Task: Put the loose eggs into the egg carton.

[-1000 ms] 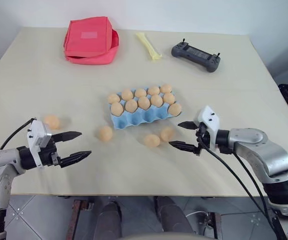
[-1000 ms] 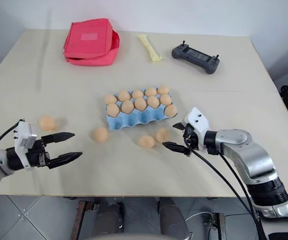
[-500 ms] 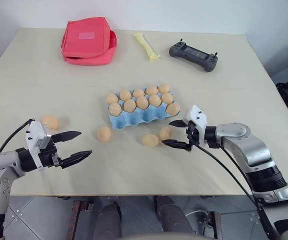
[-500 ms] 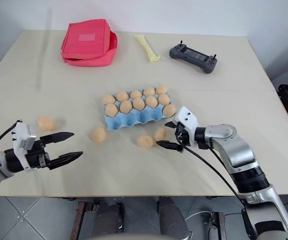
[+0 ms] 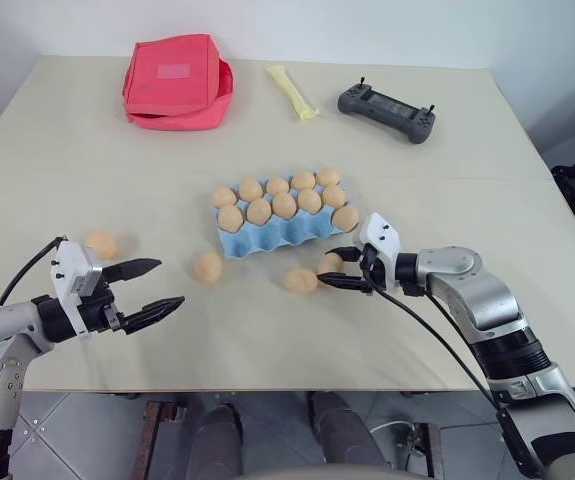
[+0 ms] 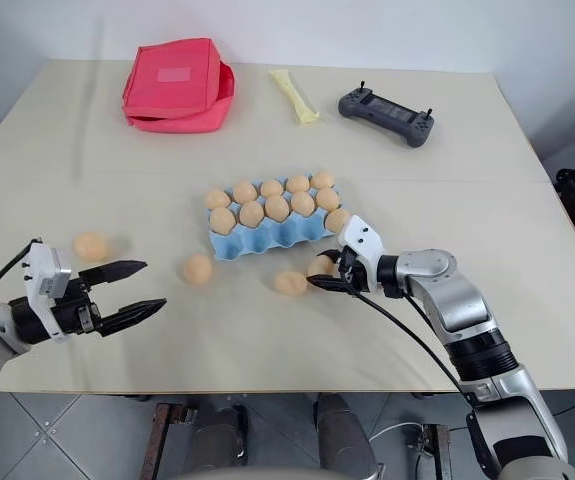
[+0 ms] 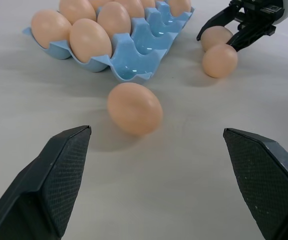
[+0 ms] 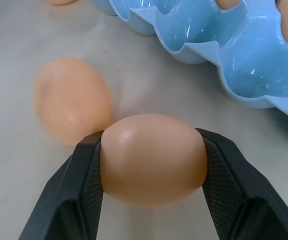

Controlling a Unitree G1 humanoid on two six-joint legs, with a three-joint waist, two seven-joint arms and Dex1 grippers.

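The egg carton [image 5: 285, 222] sits near the centre of the head view, its long axis running from lower left up to the right. Its two far rows hold ten eggs; the near row of cups, toward the bottom of the frame, is bare blue except for one egg at its right end. Four loose eggs lie on the table [image 5: 267, 340] below it. The gripped egg [image 5: 331, 264] is just off the carton's lower right corner, and in the right wrist view [image 8: 154, 159] its long axis lies crosswise between the two black pads, which press on its two ends. So the right gripper [image 5: 335, 268] is clamped on that egg; whether the egg is touching the tabletop cannot be made out. A second egg [image 5: 301, 280] lies just beside it to the lower left, partly hidden behind the held one in the wrist view. A third egg [image 5: 207, 266] lies alone further left, and the fourth egg [image 5: 101, 245] is at the left of the frame, well apart from the carton.

The left gripper [image 5: 152, 287] hovers at lower left with its fingers spread wide and nothing between them, pointing toward the third egg.

At the top of the frame, well clear of the eggs, are a red fabric pouch [image 5: 179, 82], a pale yellow strip [image 5: 295, 91] and a dark handheld controller [image 5: 387, 111]. A black cable [image 5: 437, 335] trails under the right forearm.
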